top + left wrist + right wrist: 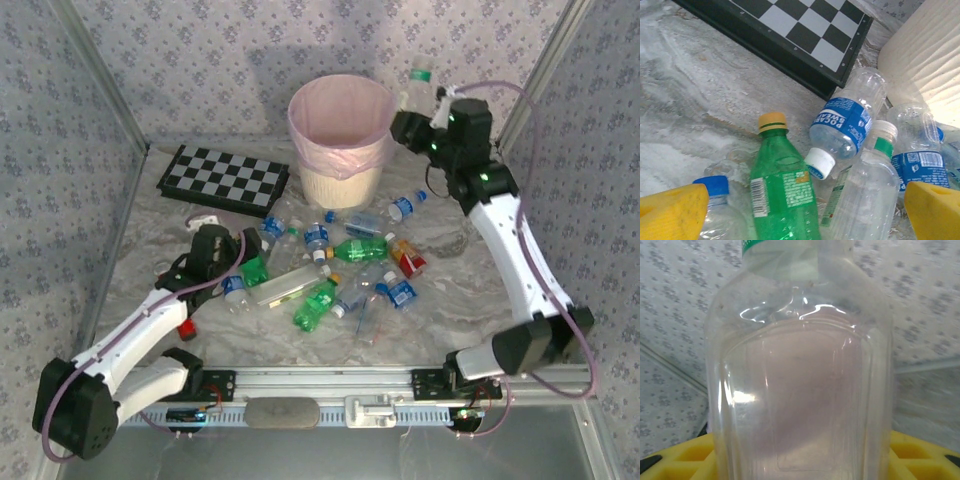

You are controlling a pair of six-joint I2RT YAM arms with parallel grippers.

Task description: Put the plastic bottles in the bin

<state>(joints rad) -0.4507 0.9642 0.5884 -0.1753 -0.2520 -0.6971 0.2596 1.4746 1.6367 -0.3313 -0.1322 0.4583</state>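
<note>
**Right jaws hold a bottle up beside the bin; left jaws open over the pile**

At the near edge a silver metal rail (330, 382) carries both arm bases. Just beyond it, on the marbled grey surface (450, 310), a small red object (187, 327) lies beside the left arm. The left jaws sit low at the left of the heap, spread wide. Their yellow pads (672, 212) stand at either side of the wrist view. Between them lie a green plastic bottle with a yellow cap (782, 192) and a clear bottle with a green neck band (865, 190). The other plastic bottles (345, 265), clear with blue labels, green, and one red-orange labelled (407, 258), lie scattered across the middle of the surface. Farther back, a flat black-and-white checkerboard (225, 178) lies at the far left. The round cream bin with a pink bag liner (340, 185) stands at far centre. The right jaws are raised just right of the bin's rim, closed on a clear plastic bottle with a green neck band, cap uppermost.
</note>
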